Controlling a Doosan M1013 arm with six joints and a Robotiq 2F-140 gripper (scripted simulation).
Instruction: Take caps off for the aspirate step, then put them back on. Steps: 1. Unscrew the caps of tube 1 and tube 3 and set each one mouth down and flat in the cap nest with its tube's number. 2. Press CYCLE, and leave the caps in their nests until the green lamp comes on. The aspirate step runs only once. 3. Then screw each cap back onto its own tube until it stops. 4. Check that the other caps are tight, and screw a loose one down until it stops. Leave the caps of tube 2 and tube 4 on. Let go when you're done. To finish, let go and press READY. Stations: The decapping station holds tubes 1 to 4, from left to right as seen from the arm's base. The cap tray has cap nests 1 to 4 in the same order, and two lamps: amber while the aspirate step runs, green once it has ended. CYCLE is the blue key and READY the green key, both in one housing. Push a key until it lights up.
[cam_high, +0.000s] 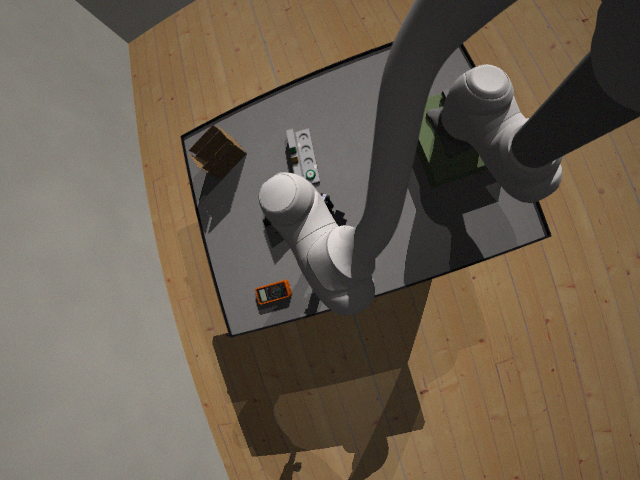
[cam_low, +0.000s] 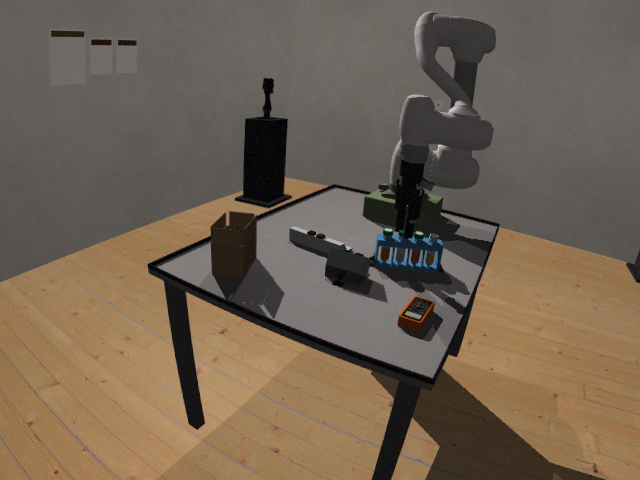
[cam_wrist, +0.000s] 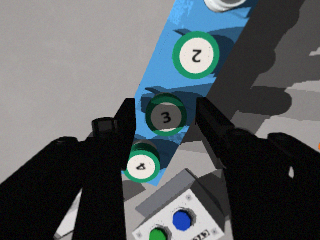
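The blue decapping station (cam_wrist: 190, 85) holds the tubes; it also shows in the exterior view (cam_low: 409, 253). In the wrist view, green caps 2 (cam_wrist: 195, 55), 3 (cam_wrist: 166, 115) and 4 (cam_wrist: 142, 165) sit on their tubes. Tube 1 (cam_wrist: 225, 4) at the top edge has no cap. My gripper (cam_wrist: 165, 112) (cam_low: 404, 227) is open and straddles cap 3, with a gap on each side. It hangs straight down over the rack. A green cap (cam_high: 310, 174) sits in an end nest of the cap tray (cam_high: 303, 155). The key housing (cam_wrist: 175, 215) shows the blue key (cam_wrist: 181, 219) and the green key (cam_wrist: 158, 234), both unlit.
A cardboard box (cam_low: 233, 250) stands at the table's left. An orange multimeter (cam_low: 415, 313) lies near the front edge. The arm's green base block (cam_low: 403, 205) is behind the rack. The arm hides the rack in the top view.
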